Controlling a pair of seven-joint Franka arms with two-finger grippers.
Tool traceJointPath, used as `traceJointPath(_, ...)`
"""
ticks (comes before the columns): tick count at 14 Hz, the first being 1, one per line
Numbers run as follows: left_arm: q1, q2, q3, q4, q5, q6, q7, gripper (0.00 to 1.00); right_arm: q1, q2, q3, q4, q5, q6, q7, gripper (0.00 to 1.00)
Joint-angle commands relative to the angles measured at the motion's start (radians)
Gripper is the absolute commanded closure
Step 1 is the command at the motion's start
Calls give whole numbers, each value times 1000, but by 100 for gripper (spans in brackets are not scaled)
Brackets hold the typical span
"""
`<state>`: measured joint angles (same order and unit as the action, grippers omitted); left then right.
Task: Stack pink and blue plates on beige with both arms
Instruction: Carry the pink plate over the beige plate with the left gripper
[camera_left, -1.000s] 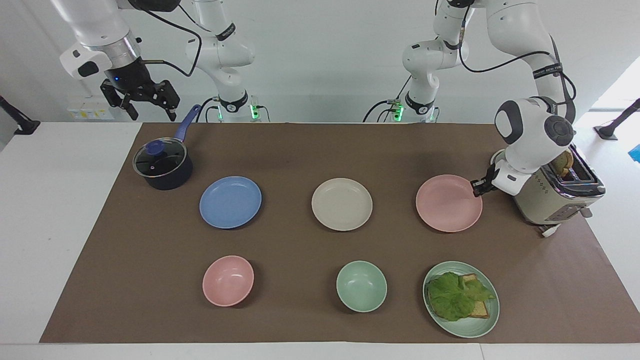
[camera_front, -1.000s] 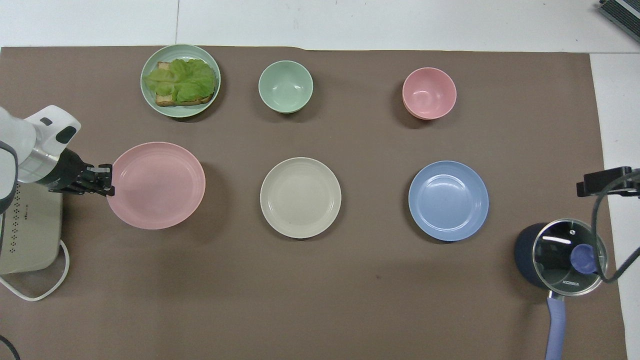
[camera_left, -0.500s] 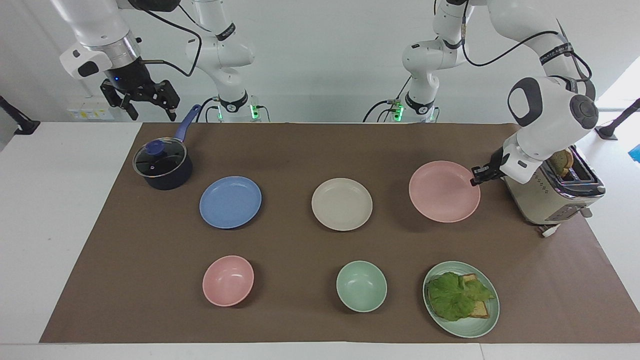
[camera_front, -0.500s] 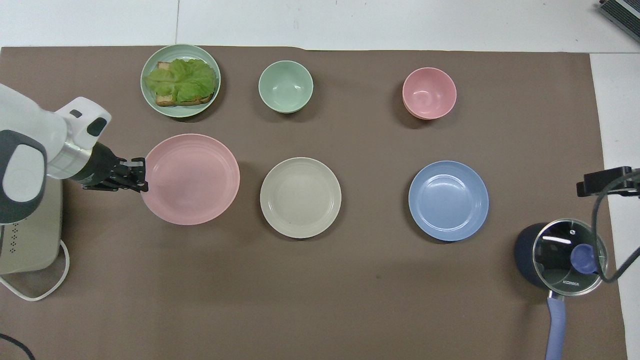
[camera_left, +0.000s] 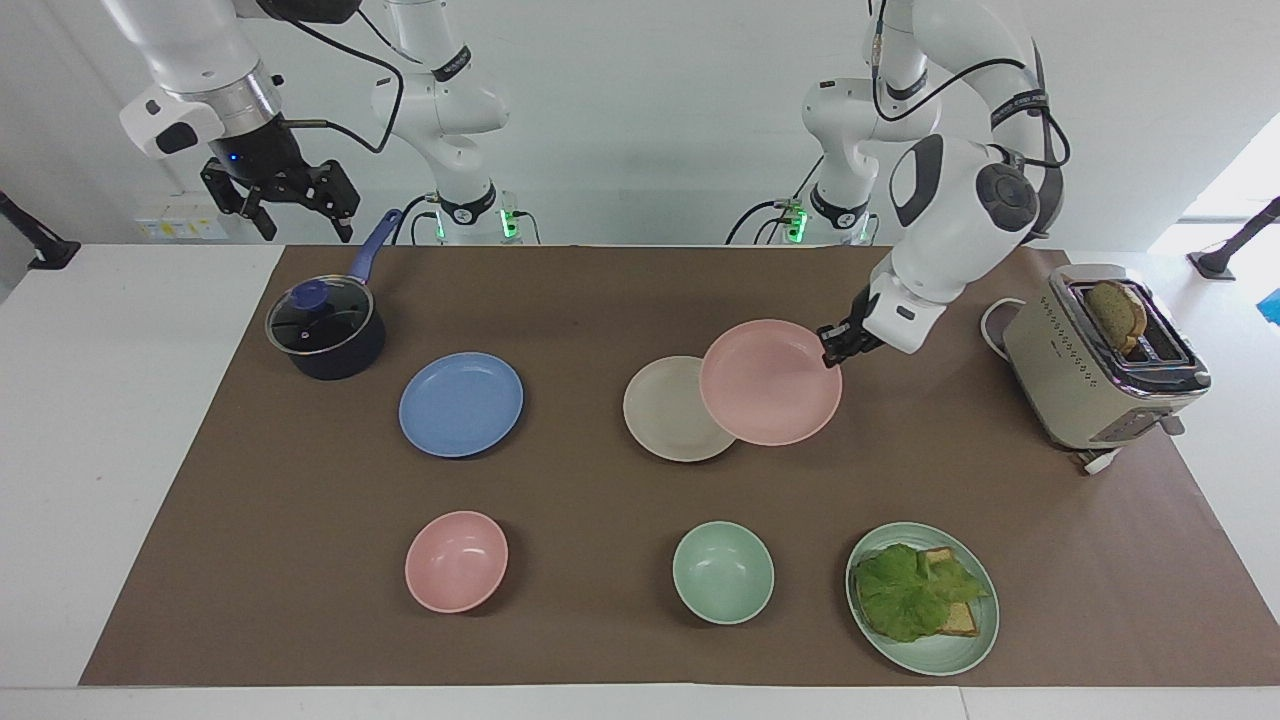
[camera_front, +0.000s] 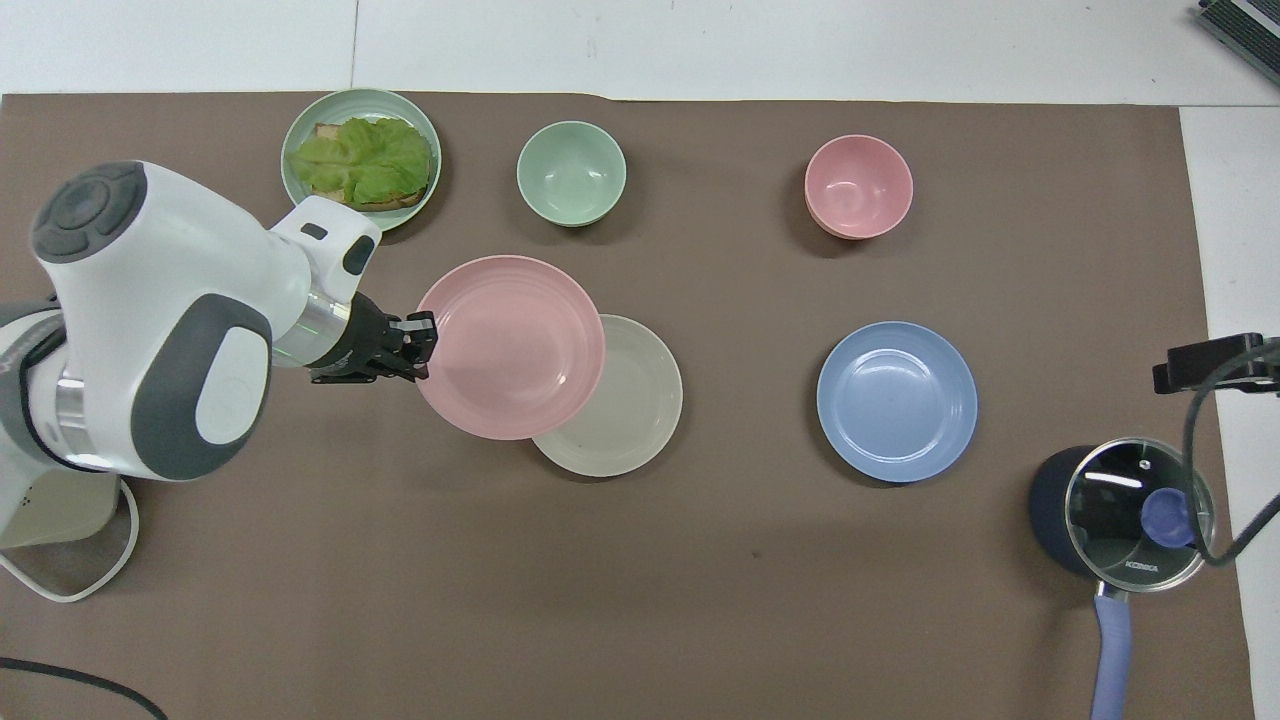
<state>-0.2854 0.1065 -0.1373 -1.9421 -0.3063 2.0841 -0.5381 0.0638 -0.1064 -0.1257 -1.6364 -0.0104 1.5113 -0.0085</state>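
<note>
1. Nearest the robots, the right hand (camera_left: 290, 205) waits in the air over the pot's (camera_left: 327, 332) end of the tabletop (camera_left: 560, 300), its fingers spread and nothing in them.
2. The left hand (camera_left: 833, 346) is shut on the pink plate's (camera_left: 770, 382) rim and carries it clear of the tabletop, roughly level.
3. The key relation, read on the overhead view: the pink plate (camera_front: 510, 346) overlaps the beige plate (camera_front: 630, 420) nearly to its centre from the left arm's end. The beige plate's centre lies at about 4 o'clock from the pink plate's centre, so the carry probably needs a short further shift that way before lowering.
4. The left hand (camera_front: 415, 347) grips the rim at the pink plate's 9 o'clock, so the plate's body leads toward the beige plate.
5. The blue plate (camera_front: 897, 400) lies flat at 3 o'clock from the beige plate, well apart, toward the right arm's end; the right arm is clearly the nearer one for it.
</note>
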Motion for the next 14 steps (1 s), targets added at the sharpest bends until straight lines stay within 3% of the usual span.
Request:
traceJointPath(1, -66, -16, 18, -96, -25, 146, -42, 100, 5, 1, -3, 12, 1, -14, 7, 0)
traceJointPath(7, -101, 24, 19, -173, -43, 240, -40, 100, 5, 1, -5, 12, 1, -13, 7, 0)
traceJointPath(12, -100, 21, 19, -181, -43, 238, -31, 100, 2, 1, -5, 10, 1, -10, 7, 0)
traceJointPath(13, -98, 21, 19, -179, -43, 238, -29, 84, 1, 1, -5, 10, 1, -8, 7, 0)
traceJointPath(14, -97, 22, 21, -178, -43, 238, -26, 16, -1, 1, -6, 10, 0, -6, 11, 0)
